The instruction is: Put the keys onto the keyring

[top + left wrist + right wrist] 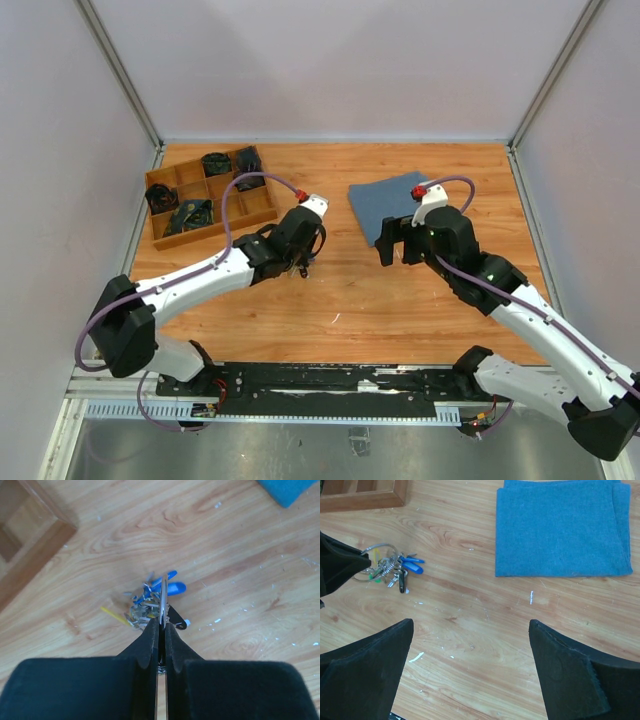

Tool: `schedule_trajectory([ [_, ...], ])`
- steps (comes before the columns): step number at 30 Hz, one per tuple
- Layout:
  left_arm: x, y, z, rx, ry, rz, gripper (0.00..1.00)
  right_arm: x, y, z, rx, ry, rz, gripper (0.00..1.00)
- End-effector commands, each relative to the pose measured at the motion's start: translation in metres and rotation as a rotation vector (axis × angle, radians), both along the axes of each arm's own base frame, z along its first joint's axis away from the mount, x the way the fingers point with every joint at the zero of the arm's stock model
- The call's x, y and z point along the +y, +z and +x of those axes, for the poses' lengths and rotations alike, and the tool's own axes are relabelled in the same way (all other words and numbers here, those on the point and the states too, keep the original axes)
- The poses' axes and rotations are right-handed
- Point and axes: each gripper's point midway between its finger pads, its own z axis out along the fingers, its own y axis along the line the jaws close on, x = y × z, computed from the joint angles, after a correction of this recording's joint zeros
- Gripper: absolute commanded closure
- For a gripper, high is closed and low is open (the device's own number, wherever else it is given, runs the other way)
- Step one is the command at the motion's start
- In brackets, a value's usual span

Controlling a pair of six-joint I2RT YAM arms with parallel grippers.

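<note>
From above, my left claw (303, 262) points down at the table (350, 300), just right of the wooden tray (205, 195). My right claw (394, 246) hovers at the near edge of the blue cloth (385, 200). The keys are too small to make out here.

In my left wrist view, my left claw (161, 630) is pinched tight on the keyring (163, 597), whose wire rises edge-on between my fingers. The keys (172, 586) lie bunched on the wood just past it, blue heads to the right.

In my right wrist view, my right claw (471, 625) gapes wide and holds nothing. The keyring (380, 547) and keys (413, 567) lie far left, well apart from the cloth (560, 527). I cannot tell which keys are threaded.
</note>
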Motion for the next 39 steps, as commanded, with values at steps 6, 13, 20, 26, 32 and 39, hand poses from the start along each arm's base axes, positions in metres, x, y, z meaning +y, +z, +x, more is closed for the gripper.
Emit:
schedule_trajectory([
  [6,-0.057,-0.022,-0.022,0.063,-0.15,-0.16,0.82,0.004,-0.009,-0.004,0.005,0.051,-0.043,0.02],
  [13,-0.077,-0.013,-0.033,0.075,-0.229,-0.237,0.64,-0.013,-0.002,0.0,-0.029,-0.046,-0.048,0.02],
  [20,-0.065,0.036,-0.023,-0.022,-0.201,-0.328,0.48,-0.027,0.03,0.001,-0.22,-0.01,-0.096,0.02],
  [26,-0.01,0.112,-0.005,-0.214,-0.064,-0.442,0.28,-0.046,0.066,-0.013,-0.337,0.019,-0.146,0.02],
  [32,0.049,0.167,-0.013,-0.407,0.102,-0.478,0.11,-0.08,0.098,-0.029,-0.463,-0.076,-0.112,0.01],
  [39,0.105,0.191,-0.04,-0.551,0.243,-0.581,0.0,-0.118,0.107,-0.047,-0.553,-0.199,-0.07,0.02],
])
